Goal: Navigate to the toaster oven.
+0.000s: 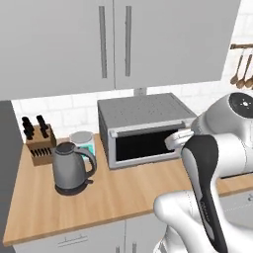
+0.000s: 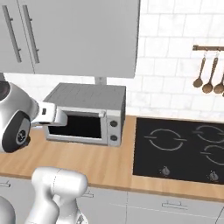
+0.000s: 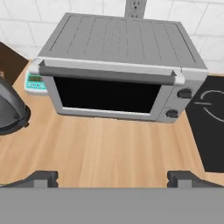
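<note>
Toaster oven point(image 3: 120, 74) sits at the back of the wooden counter point(image 1: 113, 190) against the tiled wall, between the grey kettle point(image 1: 71, 168) and the black cooktop point(image 2: 179, 146), nearly centred ahead of the robot. The gripper point(image 3: 113, 177) hangs before its glass door, jaws spread wide, empty. To finish well, I'd only creep the base forward, keeping the door square in view and stopping short of the counter edge.

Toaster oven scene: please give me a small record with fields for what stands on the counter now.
toaster oven: on the wooden counter, against the wall, door shut
kettle: grey, left of the oven
knife block: left of the kettle, near the wall
cooktop: black, right of the oven
pincer: open, holds nothing, faces the oven
</note>
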Robot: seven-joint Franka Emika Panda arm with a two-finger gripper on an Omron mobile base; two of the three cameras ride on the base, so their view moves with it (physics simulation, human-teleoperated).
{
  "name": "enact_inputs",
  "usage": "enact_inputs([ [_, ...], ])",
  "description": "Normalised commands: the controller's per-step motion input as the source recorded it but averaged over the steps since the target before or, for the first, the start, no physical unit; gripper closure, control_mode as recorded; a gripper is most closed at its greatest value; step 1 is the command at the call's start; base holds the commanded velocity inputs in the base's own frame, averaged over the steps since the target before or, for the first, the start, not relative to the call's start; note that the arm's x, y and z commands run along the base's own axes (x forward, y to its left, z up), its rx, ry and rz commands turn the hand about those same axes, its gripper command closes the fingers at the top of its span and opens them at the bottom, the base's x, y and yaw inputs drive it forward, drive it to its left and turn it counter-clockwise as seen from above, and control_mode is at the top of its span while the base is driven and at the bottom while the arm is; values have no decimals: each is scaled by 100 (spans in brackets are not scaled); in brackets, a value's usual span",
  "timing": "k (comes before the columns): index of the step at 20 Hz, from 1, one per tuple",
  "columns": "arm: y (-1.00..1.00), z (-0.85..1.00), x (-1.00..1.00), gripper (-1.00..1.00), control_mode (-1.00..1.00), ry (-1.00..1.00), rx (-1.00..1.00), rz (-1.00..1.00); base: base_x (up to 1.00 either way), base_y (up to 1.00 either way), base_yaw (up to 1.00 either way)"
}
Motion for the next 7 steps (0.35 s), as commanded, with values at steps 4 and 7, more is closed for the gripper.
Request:
enact_inputs([
  [4, 0, 0, 0, -100, 100, 0, 0, 0, 100, 23, -12],
  [7, 0, 0, 0, -100, 100, 0, 0, 0, 100, 6, 4],
])
